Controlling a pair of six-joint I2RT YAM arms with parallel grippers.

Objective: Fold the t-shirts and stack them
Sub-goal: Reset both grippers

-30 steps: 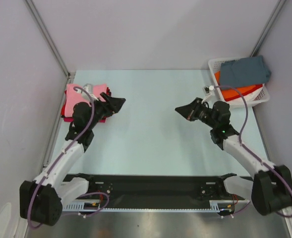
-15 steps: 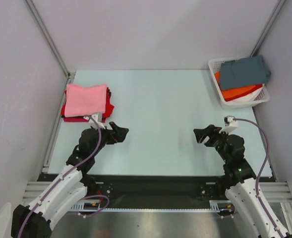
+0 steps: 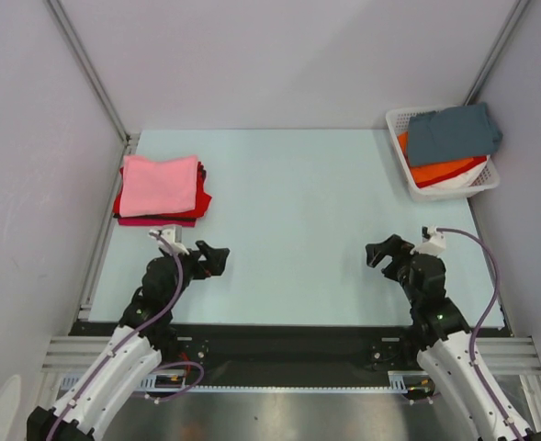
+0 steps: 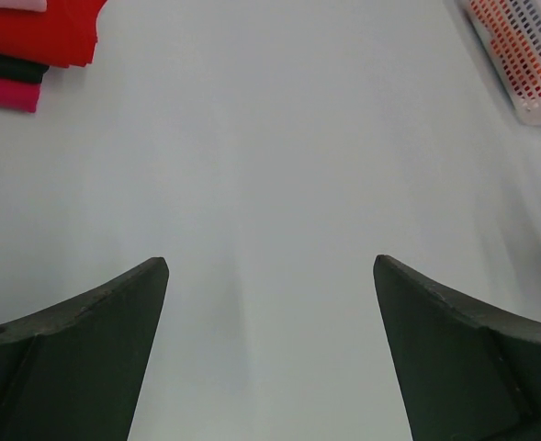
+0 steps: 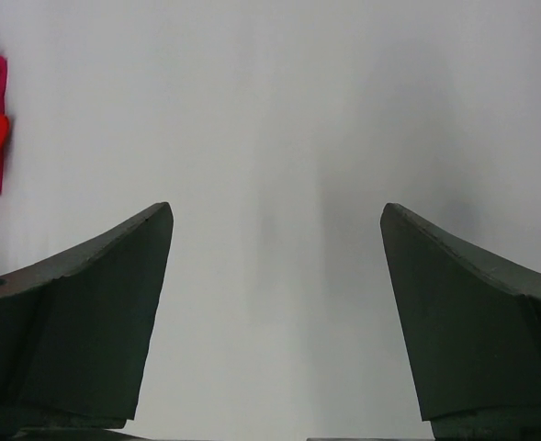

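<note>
Pink t-shirt [image 3: 160, 184] tops the folded stack [image 3: 202, 198] at far left; grey-blue shirt [image 3: 454, 133] and orange shirt [image 3: 440, 172] apparently await folding in the basket [image 3: 397, 118]. Nearer, the left gripper [image 3: 217, 258] and right gripper [image 3: 387, 254] hover wide open, empty.

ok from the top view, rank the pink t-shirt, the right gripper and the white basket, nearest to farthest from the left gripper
1. pink t-shirt, left edge of the table
2. right gripper, near right
3. white basket, far right corner
</note>
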